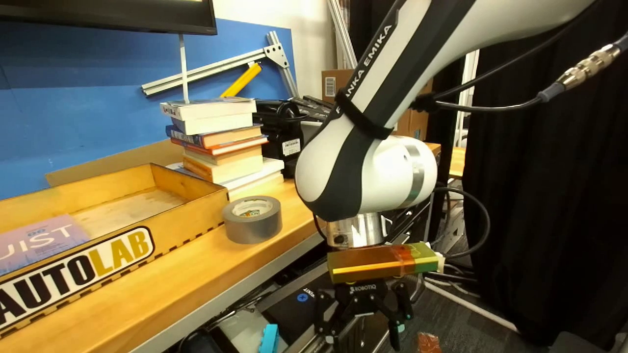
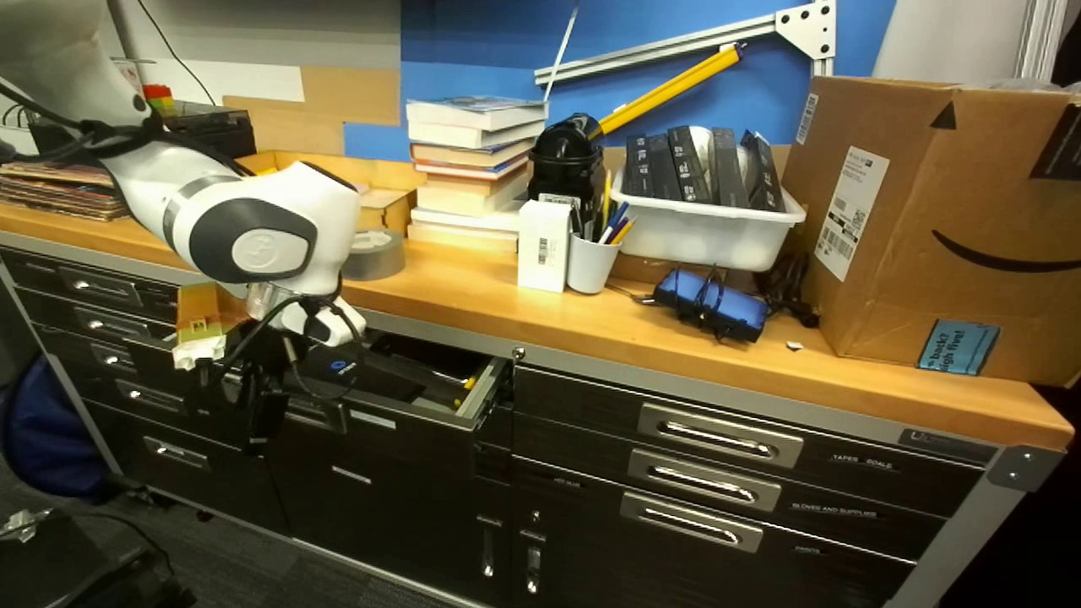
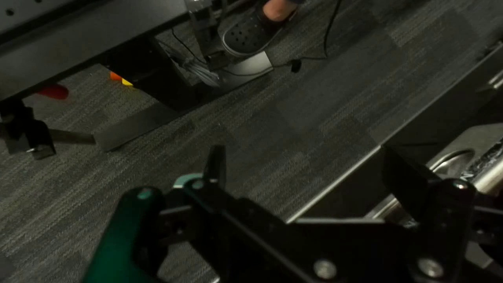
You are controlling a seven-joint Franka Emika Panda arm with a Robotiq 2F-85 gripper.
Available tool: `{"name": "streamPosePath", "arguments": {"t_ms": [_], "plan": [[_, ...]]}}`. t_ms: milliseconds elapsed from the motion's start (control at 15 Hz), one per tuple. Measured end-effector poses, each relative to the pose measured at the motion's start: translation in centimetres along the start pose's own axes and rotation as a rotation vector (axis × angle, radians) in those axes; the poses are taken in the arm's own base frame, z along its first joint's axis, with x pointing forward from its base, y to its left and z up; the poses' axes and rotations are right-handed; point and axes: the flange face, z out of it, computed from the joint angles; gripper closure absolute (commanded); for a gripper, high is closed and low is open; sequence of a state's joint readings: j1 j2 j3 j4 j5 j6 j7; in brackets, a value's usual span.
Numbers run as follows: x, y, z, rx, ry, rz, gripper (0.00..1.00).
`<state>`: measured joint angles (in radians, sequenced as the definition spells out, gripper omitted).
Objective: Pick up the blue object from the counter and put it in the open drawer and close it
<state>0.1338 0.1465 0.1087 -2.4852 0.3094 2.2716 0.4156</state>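
Note:
The blue object [image 1: 269,338], a small light-blue piece, lies inside the open drawer [image 1: 240,326] in an exterior view. It is hidden in the other views. The dark-grey drawer also stands pulled out below the counter in an exterior view [image 2: 448,420]. The counter [image 1: 162,289] is light wood with a metal front edge. My gripper [image 1: 363,340] points down by the drawer's front, lower than the counter. In the wrist view my gripper [image 3: 304,157] is open with nothing between its fingers; one finger is over the floor, the other over dark metal furniture. I cannot tell whether it touches.
On the counter are a grey tape roll [image 1: 252,219], the AUTOLAB tray [image 1: 186,215], stacked books [image 1: 221,142], a white bin [image 2: 709,232] and a cardboard box [image 2: 946,219]. A black case [image 1: 299,304] lies in the drawer. A person's shoe [image 3: 251,35] is on the floor.

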Motion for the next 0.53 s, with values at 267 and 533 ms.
{"name": "streamPosePath", "arguments": {"t_ms": [267, 533], "plan": [[1.3, -1.6, -1.2, 0.066, 0.174, 0.104, 0.00], [2.1, -3.6, -1.9, 0.099, 0.362, 0.195, 0.00]]}}
